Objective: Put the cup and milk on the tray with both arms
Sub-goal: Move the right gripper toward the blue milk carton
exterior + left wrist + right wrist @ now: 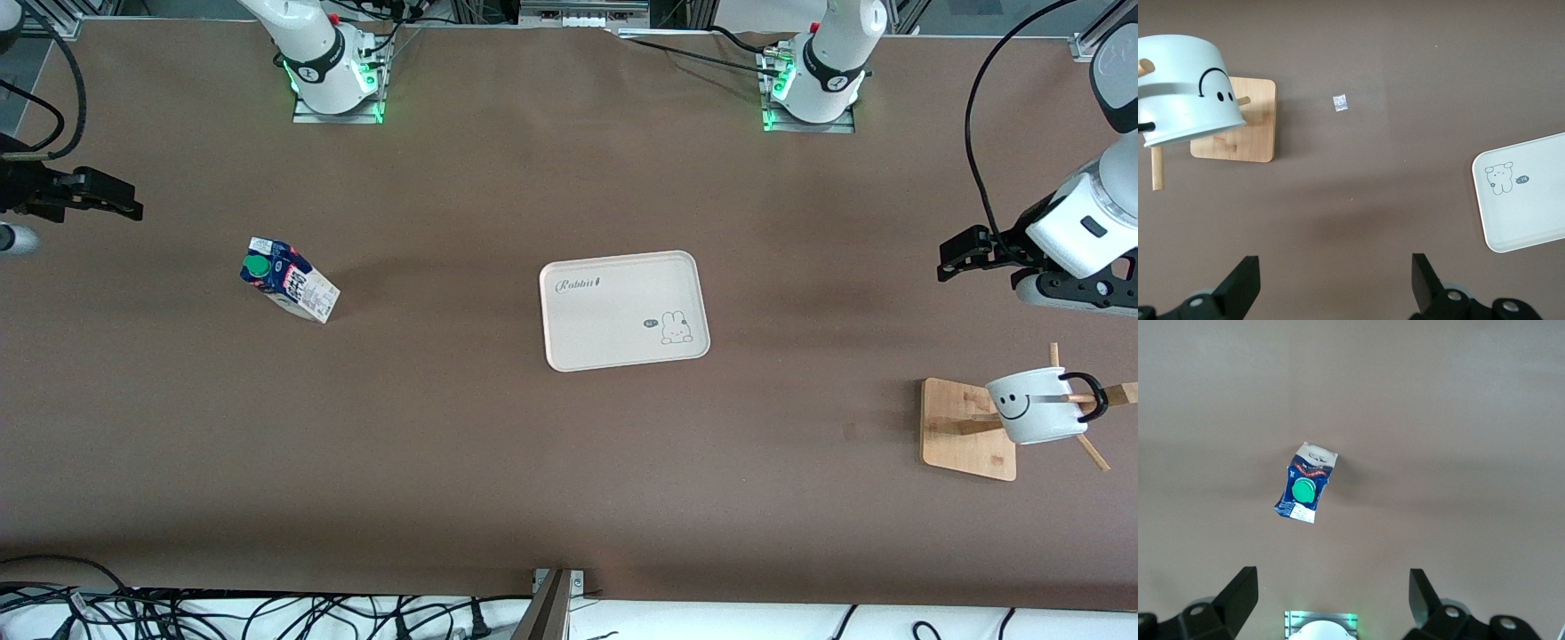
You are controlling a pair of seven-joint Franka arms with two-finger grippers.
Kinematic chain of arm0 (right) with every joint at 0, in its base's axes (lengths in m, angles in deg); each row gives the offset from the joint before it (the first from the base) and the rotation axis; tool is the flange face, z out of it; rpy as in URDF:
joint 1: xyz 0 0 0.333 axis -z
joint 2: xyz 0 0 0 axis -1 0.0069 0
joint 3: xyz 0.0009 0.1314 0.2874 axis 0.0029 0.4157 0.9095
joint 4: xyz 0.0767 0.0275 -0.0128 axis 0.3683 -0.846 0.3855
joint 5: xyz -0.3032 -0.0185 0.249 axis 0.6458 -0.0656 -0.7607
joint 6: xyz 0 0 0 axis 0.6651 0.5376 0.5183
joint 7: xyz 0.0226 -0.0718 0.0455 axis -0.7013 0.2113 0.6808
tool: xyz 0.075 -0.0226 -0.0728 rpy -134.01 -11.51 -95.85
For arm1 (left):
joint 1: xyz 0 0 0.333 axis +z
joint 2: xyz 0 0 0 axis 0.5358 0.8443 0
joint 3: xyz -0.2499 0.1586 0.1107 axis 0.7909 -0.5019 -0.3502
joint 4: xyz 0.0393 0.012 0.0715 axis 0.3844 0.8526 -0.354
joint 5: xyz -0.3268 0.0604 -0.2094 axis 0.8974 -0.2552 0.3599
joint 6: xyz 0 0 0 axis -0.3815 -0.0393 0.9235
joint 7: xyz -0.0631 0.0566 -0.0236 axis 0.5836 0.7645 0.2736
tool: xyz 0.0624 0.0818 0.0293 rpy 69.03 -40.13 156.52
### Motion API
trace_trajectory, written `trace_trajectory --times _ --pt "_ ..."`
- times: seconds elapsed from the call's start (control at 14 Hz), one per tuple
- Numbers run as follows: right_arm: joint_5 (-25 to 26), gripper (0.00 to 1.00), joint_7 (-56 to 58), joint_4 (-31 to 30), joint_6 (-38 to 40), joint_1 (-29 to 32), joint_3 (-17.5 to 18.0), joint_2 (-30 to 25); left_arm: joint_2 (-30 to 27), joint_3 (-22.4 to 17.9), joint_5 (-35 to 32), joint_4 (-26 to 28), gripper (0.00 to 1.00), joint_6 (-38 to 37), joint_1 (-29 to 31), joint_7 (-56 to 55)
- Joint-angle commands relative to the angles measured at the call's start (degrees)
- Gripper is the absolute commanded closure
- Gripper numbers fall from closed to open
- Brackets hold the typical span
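The cream tray (622, 309) with "Rabbit" lettering lies at the table's middle and has nothing on it. The milk carton (289, 280) stands toward the right arm's end of the table, green cap up. The white smiley cup (1036, 404) hangs by its black handle on a wooden stand toward the left arm's end. My right gripper (133, 201) is open and empty, up over the table's edge beside the milk (1303, 492). My left gripper (947, 258) is open and empty, over bare table by the cup (1188, 87). The tray's corner (1525, 193) shows in the left wrist view.
The stand's square wooden base (956, 427) lies under the cup, with pegs sticking out. A small white scrap (1339, 102) lies on the table near the stand. Cables run along the table's edge nearest the front camera. The arm bases (333, 80) stand along the table's other long edge.
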Motion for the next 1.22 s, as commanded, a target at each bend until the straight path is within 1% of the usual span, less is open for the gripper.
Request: trace_trajectory --times 0.0,0.14,0.5,0.65,1.0,1.15 --pt "1.3 0.00 -0.3 -3.0 -2.0 -0.5 0.4 0.4 -0.1 0.5 -1.5 -1.0 0.00 -0.3 -0.2 -0.5" --pt "1.2 0.00 -3.9 -4.7 -3.8 -0.1 -0.2 1.1 -0.1 1.1 -1.5 -1.2 0.00 -0.3 -0.2 -0.4" --pt "-1.3 0.00 -4.4 -7.7 -5.2 0.1 -0.3 3.6 -0.1 1.9 -1.5 -1.8 0.00 -0.3 -0.2 -0.6" --pt "-1.7 0.00 -9.6 -11.0 -7.7 0.1 -0.2 3.4 0.1 1.9 -1.5 -2.3 0.00 -0.3 -0.2 -0.3" --pt "-1.7 0.00 -15.9 -16.8 -11.5 0.1 0.4 3.3 0.2 1.9 -1.5 -2.5 0.00 -0.3 -0.1 -0.3" --pt "-1.8 0.00 -17.3 -17.9 -12.2 0.1 0.4 3.5 0.2 1.9 -1.5 -2.5 0.00 -0.3 -0.1 -0.4"
